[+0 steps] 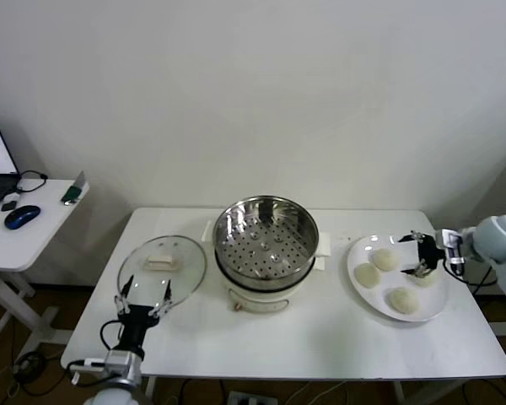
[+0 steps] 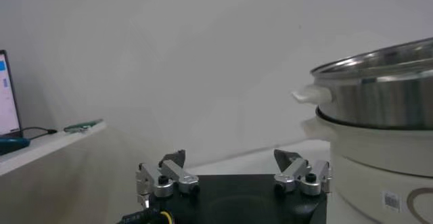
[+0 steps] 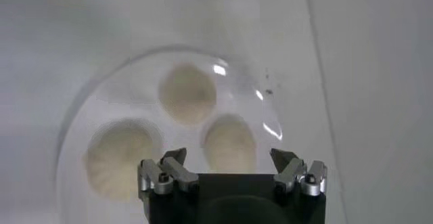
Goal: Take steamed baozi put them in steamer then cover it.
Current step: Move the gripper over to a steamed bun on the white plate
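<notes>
The steamer (image 1: 266, 245) stands open at the table's middle, its perforated tray empty; its side shows in the left wrist view (image 2: 379, 103). The cover (image 1: 162, 266) lies flat on the table to its left. Baozi lie on a white plate (image 1: 439, 297) at the right: three (image 1: 385, 259) (image 1: 368, 275) (image 1: 402, 299) show plainly, and a fourth (image 1: 427, 277) is partly hidden by my right gripper (image 1: 417, 255). That gripper is open just above the plate (image 3: 88, 103), with one baozi (image 3: 230, 144) below its jaws (image 3: 229, 158). My left gripper (image 1: 143, 291) (image 2: 229, 158) is open and empty at the cover's near edge.
A side table at the far left holds a laptop and a blue mouse (image 1: 21, 216). The wall runs close behind the white table (image 1: 320, 337). The plate sits near the table's right edge.
</notes>
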You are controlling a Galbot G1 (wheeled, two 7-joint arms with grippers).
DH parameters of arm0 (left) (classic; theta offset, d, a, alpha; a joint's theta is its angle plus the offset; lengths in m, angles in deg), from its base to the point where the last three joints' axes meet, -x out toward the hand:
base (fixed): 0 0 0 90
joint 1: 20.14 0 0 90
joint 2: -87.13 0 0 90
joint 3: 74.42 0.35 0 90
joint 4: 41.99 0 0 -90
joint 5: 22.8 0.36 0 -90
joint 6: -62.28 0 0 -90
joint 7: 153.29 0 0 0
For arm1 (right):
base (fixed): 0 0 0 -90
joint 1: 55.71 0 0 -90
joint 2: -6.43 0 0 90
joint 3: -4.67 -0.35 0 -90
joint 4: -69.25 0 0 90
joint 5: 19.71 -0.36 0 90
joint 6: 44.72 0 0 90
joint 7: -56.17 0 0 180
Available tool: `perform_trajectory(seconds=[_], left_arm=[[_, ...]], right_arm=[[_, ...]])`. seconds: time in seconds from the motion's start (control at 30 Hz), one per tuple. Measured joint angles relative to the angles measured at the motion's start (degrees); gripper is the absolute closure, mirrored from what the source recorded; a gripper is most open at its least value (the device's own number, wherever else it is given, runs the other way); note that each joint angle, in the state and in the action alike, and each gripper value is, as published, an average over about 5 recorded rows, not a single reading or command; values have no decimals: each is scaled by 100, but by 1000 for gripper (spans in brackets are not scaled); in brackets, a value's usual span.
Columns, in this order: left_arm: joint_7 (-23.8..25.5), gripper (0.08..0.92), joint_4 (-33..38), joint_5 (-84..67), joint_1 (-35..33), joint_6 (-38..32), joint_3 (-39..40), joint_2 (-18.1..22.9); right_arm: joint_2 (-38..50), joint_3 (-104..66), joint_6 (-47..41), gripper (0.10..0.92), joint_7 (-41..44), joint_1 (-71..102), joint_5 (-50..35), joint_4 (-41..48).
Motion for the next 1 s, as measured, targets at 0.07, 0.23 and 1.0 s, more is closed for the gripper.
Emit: perform_trajectory(seconds=[0.07, 0.23, 1.0], left_arm=[[-1, 177, -17, -2, 8, 7, -11, -8], [-15, 177, -70, -13, 20, 31, -41, -47], [-130, 177, -193, -40, 19, 157, -113, -172]], right_arm=[[-145, 210, 64, 203, 52, -219, 160, 262], [-591, 498, 236, 203, 99, -612, 565, 963], [-2245, 537, 621, 203, -35, -1263, 1651, 3236]])
